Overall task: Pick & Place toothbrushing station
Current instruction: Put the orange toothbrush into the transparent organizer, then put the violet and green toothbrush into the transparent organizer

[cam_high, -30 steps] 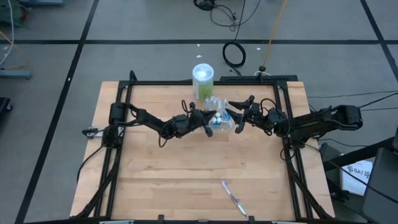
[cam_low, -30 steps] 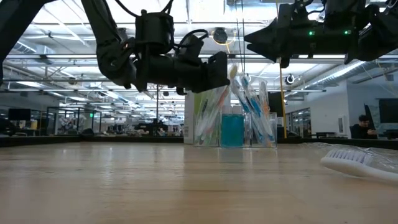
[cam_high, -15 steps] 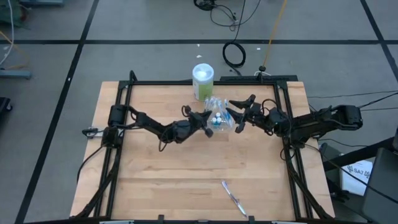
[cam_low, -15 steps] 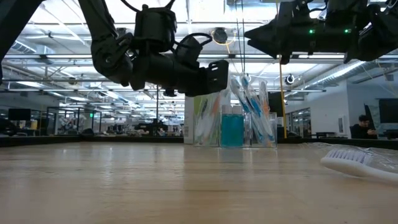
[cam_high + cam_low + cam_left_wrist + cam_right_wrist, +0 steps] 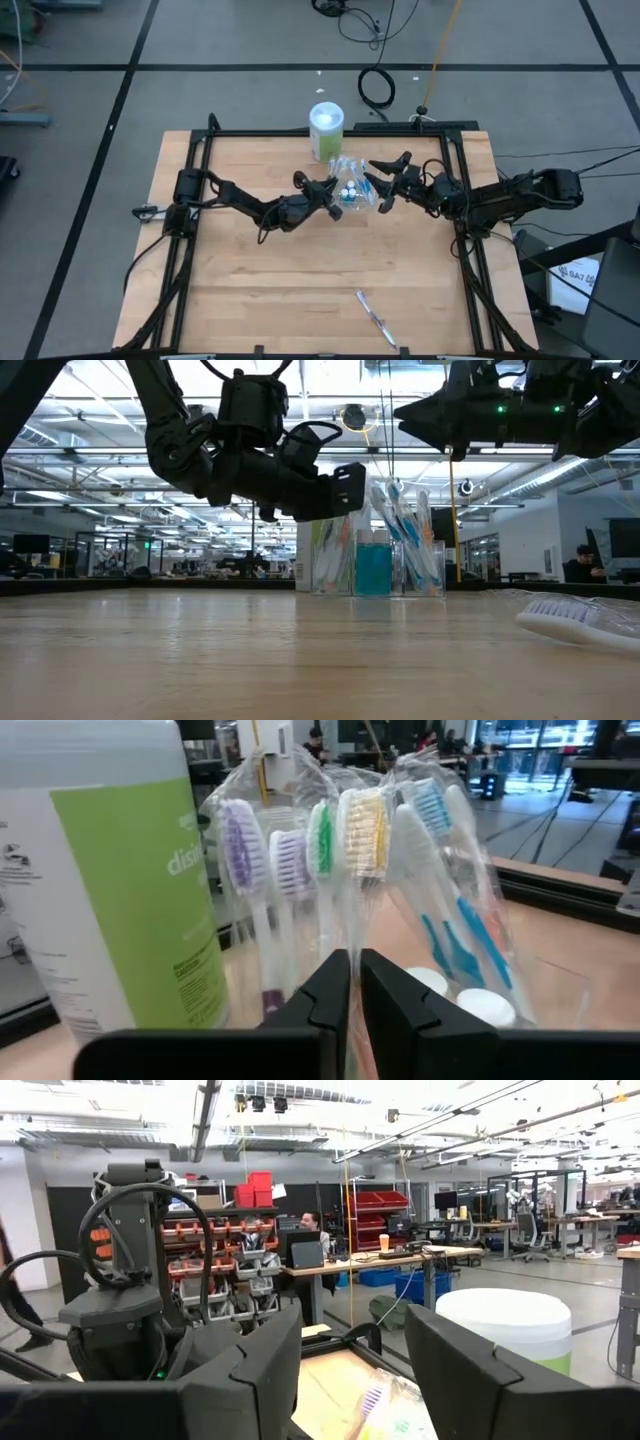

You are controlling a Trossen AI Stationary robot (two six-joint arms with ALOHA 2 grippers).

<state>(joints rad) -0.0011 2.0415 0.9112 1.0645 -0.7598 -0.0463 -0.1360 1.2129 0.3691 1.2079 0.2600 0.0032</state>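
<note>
A clear rigid holder stands upright on its bottom at the table's far middle. It holds several toothbrushes (image 5: 330, 840), heads up, and teal tubes (image 5: 373, 568) with white caps (image 5: 470, 1005). My left gripper (image 5: 333, 193) is level at the holder's left side, its fingers (image 5: 355, 990) closed to a thin slit. My right gripper (image 5: 383, 178) hovers open above the holder's right side with nothing between its fingers (image 5: 350, 1370). One loose toothbrush (image 5: 375, 318) lies flat near the table's front edge. My left gripper comes at the holder's left side level, from the table's left. Clear plastic (image 5: 352, 925) runs down toward the slit between the fingers. I cannot tell whether the plastic is pinched there or only close in front. The holder stands on the table.
A white canister with a green label (image 5: 326, 128) stands just behind the holder at the far edge. A black frame (image 5: 460, 240) borders the wooden table. The near half of the table holds only the loose toothbrush (image 5: 575, 622).
My left gripper has swung at the wrist, its tip going a little to the left and dipping a little. The holder and my right gripper have kept still.
</note>
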